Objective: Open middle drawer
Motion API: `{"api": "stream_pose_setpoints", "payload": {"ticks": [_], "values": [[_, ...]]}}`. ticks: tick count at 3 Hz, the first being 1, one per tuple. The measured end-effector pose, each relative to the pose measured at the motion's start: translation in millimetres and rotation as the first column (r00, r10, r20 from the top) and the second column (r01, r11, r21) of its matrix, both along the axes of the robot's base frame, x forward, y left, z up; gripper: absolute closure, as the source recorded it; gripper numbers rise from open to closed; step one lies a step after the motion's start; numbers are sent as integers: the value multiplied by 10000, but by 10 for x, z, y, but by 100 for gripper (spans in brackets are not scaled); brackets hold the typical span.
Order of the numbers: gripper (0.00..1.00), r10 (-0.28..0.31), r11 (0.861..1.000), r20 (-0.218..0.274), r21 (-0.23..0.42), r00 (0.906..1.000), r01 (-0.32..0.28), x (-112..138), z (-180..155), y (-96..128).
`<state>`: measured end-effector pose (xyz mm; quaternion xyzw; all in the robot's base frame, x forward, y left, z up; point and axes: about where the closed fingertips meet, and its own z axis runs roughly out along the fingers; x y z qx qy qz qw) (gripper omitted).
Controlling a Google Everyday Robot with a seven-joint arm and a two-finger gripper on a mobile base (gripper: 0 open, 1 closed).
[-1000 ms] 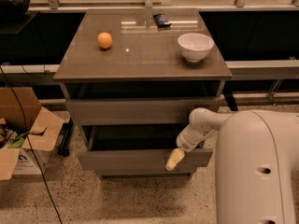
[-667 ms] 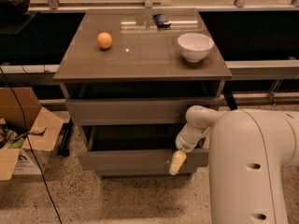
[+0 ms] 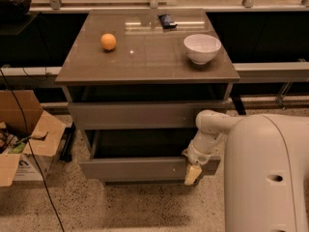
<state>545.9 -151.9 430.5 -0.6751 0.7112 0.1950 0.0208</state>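
Observation:
The middle drawer (image 3: 140, 168) is the lower grey-taupe front of the cabinet. It stands pulled out, and its dark inner box (image 3: 140, 143) shows above the front. My gripper (image 3: 193, 174) hangs from the white arm (image 3: 208, 132) at the right end of this drawer front, against its face. The upper drawer front (image 3: 133, 115) sits further back, with a dark gap under the tabletop. The bottom drawer is hidden behind the pulled-out front.
On the cabinet top (image 3: 145, 57) are an orange (image 3: 108, 41), a white bowl (image 3: 202, 48) and a small dark object (image 3: 167, 20). An open cardboard box (image 3: 21, 139) and a black cable (image 3: 29, 153) lie at left. My white body (image 3: 268, 173) fills the lower right.
The gripper has moved toward the camera along with the middle drawer front, which stands slightly further out. My arm and body fill about as much of the right side as before.

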Motion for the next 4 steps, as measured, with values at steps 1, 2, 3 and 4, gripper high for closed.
{"api": "stream_pose_setpoints", "payload": {"ticks": [1,2,3,4], "values": [[66,119,9999,-264,11,9996,-119,-132,-23,-52],[68,-334,9993,-495,131,9982,341,-364,-110,-132],[45,-342,9993,-496,130,9982,349,-375,-105,-114],[21,-691,9975,-533,101,9962,698,-445,-139,-127]]}}
